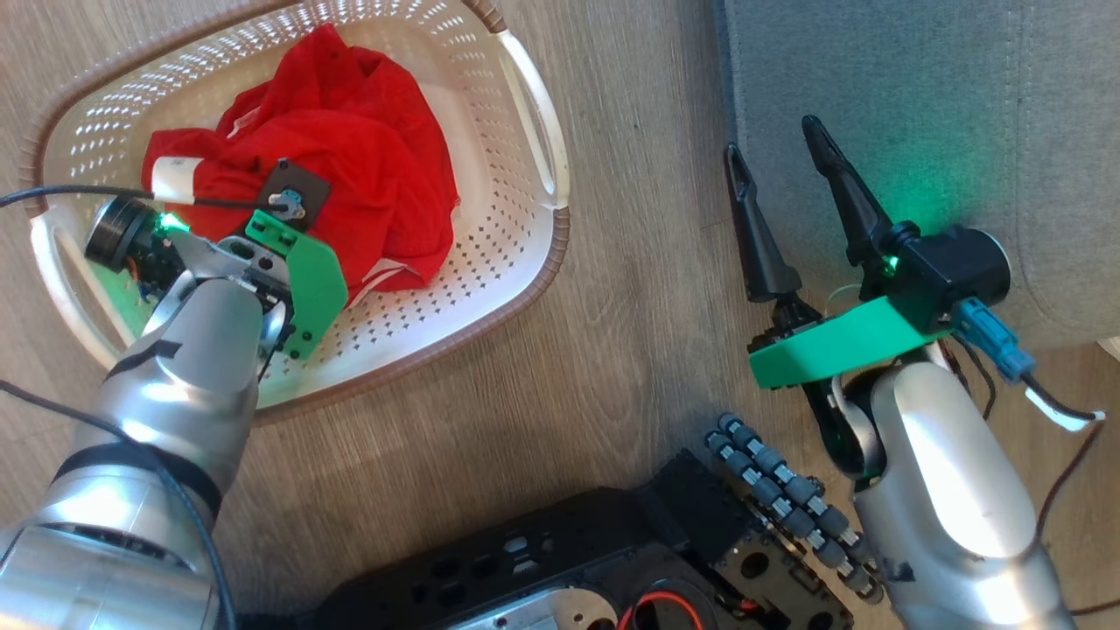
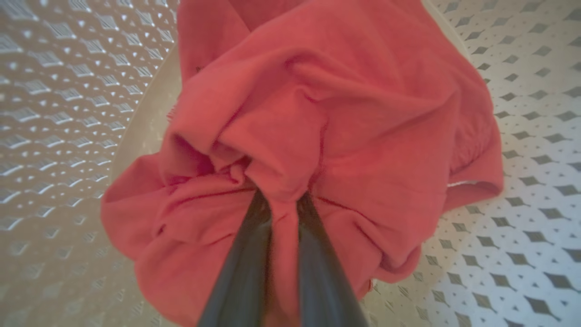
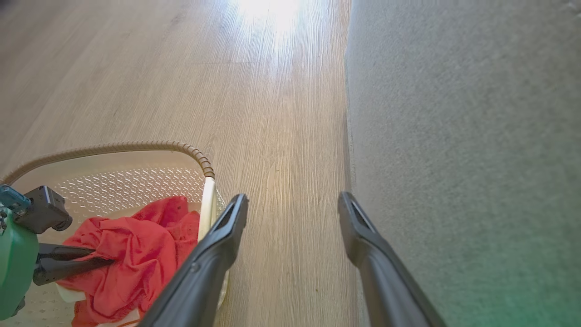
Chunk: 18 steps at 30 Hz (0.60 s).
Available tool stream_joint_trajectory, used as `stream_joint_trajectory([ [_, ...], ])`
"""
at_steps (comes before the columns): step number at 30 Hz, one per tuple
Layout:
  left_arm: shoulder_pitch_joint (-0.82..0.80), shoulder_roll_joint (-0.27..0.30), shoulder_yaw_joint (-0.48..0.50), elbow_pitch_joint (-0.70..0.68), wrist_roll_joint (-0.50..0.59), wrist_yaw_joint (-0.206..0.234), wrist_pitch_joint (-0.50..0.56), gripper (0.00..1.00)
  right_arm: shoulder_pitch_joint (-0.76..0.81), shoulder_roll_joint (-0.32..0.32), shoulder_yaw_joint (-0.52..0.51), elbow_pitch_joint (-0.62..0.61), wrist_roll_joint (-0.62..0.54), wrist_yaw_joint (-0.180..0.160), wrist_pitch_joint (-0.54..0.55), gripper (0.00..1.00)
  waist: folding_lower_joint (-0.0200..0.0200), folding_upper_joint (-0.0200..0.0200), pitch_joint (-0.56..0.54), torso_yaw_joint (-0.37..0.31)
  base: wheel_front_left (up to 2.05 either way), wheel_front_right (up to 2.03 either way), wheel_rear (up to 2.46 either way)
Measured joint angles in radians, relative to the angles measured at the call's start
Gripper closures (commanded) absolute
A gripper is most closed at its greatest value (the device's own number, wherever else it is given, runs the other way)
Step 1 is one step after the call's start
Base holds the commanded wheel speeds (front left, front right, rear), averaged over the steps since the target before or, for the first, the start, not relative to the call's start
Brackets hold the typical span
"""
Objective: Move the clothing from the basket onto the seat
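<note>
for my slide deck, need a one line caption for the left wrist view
Left gripper pinching a fold of the red clothing inside the cream perforated basket

I am working in what looks to me like a home, perhaps a living room. I see a pale wood-plank floor point(image 1: 612, 289) and a grey fabric-upholstered seat point(image 1: 919, 105) with a stitched seam. Near it on the planks sits a perforated plastic laundry basket point(image 1: 490, 289) with crumpled red clothing point(image 1: 367, 149) inside.
</note>
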Motion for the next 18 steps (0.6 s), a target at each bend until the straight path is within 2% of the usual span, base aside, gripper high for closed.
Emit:
stream_joint_trajectory([
  [10,0.017,-0.029,0.0,0.008,-0.037,-0.001,-0.071,1.0,-0.024,0.0,-0.008,0.027,0.001,0.0,0.0,0.0,0.0,0.0,-0.071,0.022,0.0,0.0,0.0],
  [15,0.082,-0.044,0.019,0.007,-0.078,0.027,-0.105,1.0,-0.027,0.0,-0.008,0.053,-0.002,0.0,0.0,0.0,0.0,0.0,-0.138,0.039,0.0,0.0,0.0],
  [18,0.113,-0.055,0.021,-0.008,-0.092,-0.003,-0.111,1.0,-0.026,-0.001,-0.015,0.073,-0.012,0.0,0.0,0.0,0.0,0.0,-0.191,0.051,0.0,0.0,0.0],
])
